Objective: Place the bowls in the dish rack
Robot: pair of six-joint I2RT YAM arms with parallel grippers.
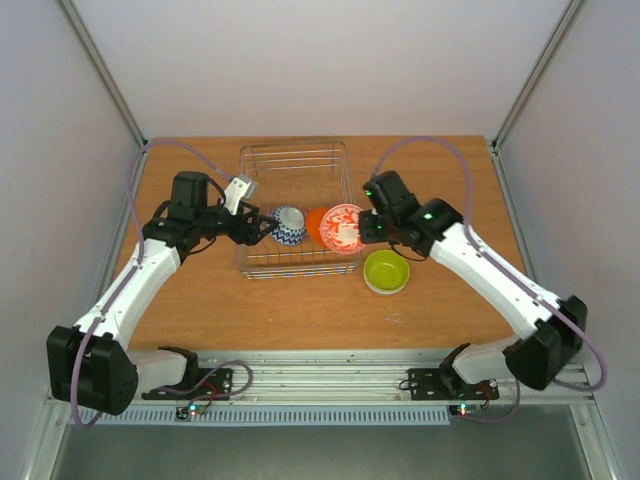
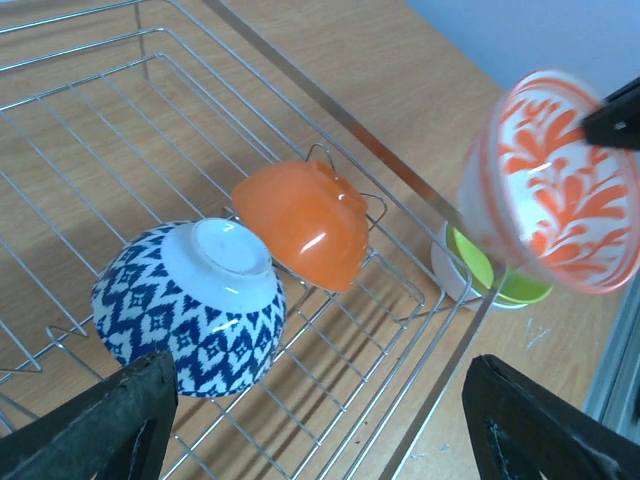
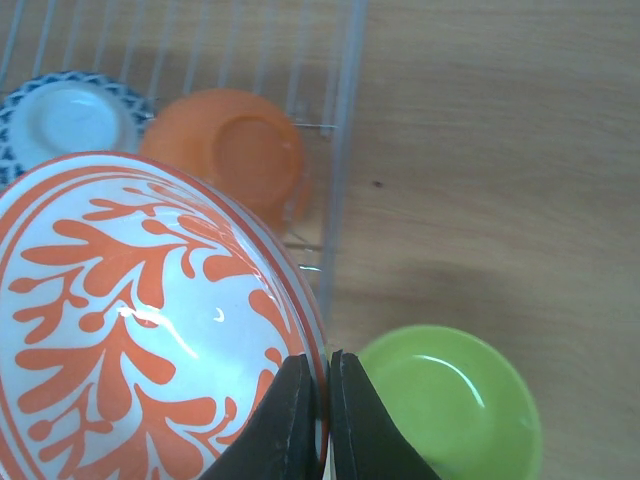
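no readable text, labels, brands or numbers anywhere

The left arm [image 1: 130, 285] and the right arm [image 1: 490, 270] have long white parts and chunky black joints. A thin purple cable [image 1: 190, 144] loops off each one. Tiny green lights [image 1: 428, 213] shine on the right arm. The left fingers [image 2: 100, 420] are black and rough. The right fingers [image 3: 285, 425] are black, smooth and thin.

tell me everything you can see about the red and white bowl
The red-and-white bowl is round and glossy, ceramic-looking, with orange-red leafy sprigs and rim rings on white. The right gripper pinches its rim between shut jaws, holding it tilted on edge over the dish rack's right side, beside the orange bowl. Whether it touches the rack is unclear.
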